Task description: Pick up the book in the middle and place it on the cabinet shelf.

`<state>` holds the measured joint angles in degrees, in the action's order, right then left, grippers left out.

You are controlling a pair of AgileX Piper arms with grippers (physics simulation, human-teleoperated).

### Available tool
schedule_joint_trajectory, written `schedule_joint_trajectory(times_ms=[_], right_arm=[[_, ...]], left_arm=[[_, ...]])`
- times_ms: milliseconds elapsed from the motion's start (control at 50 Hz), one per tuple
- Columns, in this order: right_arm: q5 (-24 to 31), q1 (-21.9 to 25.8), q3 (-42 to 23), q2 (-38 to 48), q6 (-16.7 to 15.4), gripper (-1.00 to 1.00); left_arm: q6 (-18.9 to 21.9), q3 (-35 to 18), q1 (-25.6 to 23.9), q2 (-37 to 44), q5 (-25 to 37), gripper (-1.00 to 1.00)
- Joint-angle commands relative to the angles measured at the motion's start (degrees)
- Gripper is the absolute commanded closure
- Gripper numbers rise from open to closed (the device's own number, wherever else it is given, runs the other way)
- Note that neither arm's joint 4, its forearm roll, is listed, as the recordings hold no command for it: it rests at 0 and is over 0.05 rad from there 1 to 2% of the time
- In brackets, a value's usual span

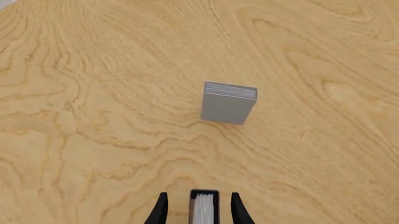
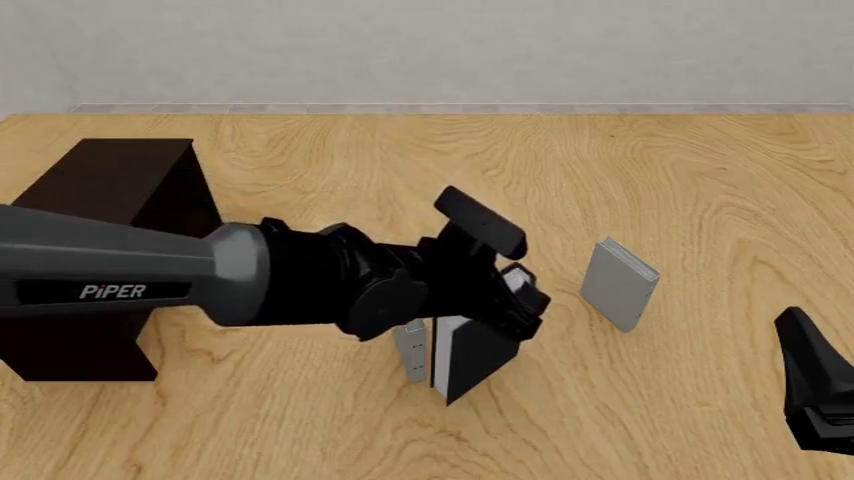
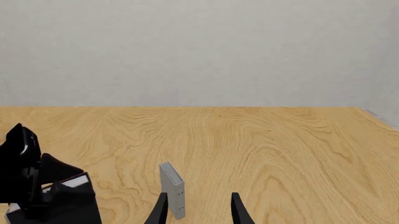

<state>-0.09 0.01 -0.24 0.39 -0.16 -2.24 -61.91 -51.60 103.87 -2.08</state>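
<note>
The book (image 2: 470,358), thick with black covers and white page edges, stands upright on the table at the middle. My left gripper (image 2: 515,300) hangs over its top edge. In the left wrist view the left gripper (image 1: 199,210) is open, one finger on each side of the book (image 1: 204,207) with small gaps. The cabinet shelf (image 2: 120,172) is the dark top of the low cabinet at far left. My right gripper (image 3: 199,210) is open and holds nothing, low at the right (image 2: 809,372). The book (image 3: 78,205) also shows in the right wrist view, partly hidden by the left arm.
A thin light-grey book (image 2: 621,283) stands to the right of the middle one, also seen as grey book (image 1: 229,103) and grey book (image 3: 173,186). Another grey book (image 2: 412,350) stands just left of the black one, partly behind my left arm. A pale wall runs along the table's far edge.
</note>
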Motion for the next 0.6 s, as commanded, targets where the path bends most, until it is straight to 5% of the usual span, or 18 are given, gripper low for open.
schedule_joint_trajectory(times_ms=[20,120,140,600], right_arm=[[0.0,0.0,0.0,0.0,0.0,-1.00],[0.0,0.0,0.0,0.0,0.0,-1.00],[0.0,0.0,0.0,0.0,0.0,-1.00],[0.0,0.0,0.0,0.0,0.0,-1.00]], left_arm=[[-0.8,0.0,-0.8,2.1,0.1,-1.00],[-0.9,0.0,-1.0,2.3,0.1,-1.00],[-0.7,0.1,-1.1,2.3,0.1,1.00],[-1.1,-0.4,-1.9,0.1,1.1,1.00]])
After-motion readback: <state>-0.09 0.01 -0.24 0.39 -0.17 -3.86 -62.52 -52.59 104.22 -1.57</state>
